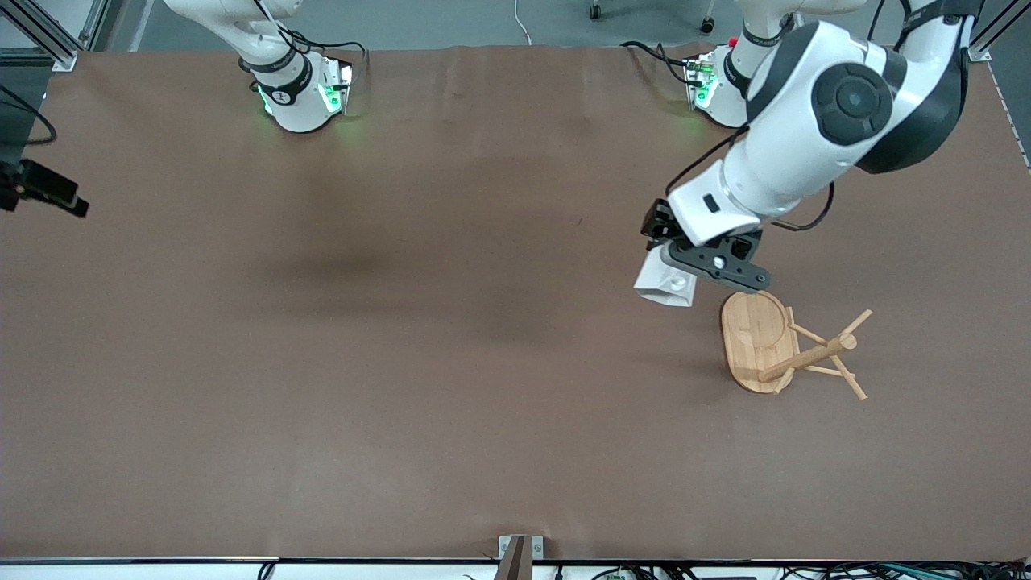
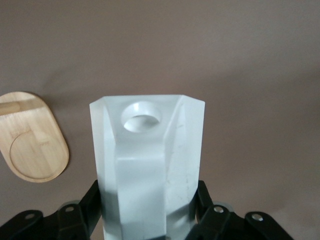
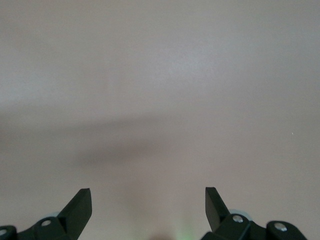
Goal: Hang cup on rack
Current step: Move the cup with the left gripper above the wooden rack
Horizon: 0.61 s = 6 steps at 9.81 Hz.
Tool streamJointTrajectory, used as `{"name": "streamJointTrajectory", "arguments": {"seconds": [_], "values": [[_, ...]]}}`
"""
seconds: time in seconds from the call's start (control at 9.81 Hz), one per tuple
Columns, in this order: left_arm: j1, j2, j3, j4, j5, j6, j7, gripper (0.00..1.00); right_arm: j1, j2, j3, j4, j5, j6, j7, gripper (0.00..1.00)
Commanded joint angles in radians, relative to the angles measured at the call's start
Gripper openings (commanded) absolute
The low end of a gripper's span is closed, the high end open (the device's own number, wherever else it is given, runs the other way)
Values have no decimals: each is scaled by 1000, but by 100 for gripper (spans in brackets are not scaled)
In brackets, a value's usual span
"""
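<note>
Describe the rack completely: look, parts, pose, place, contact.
The rack is a light bamboo mug tree: flat oval base, round central post, thin pegs angling off it. It stands on the brown table toward the left arm's end. No cup hangs on it, and nothing else touches it. The left gripper holds the white cup in the air beside its base.

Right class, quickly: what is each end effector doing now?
Left end effector: shut on the cup, over the table beside the rack.
Right end effector: open, holding nothing.
</note>
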Motion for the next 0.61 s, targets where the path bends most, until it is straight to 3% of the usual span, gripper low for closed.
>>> {"name": "streamJointTrajectory", "arguments": {"seconds": [0.0, 0.51], "values": [[41, -67, 30, -145, 14, 49, 134, 0, -17, -4, 17, 23, -20, -29, 37, 100], [52, -56, 135, -248, 6, 230, 446, 1, -10, -1, 21, 57, -12, -30, 40, 100]]}}
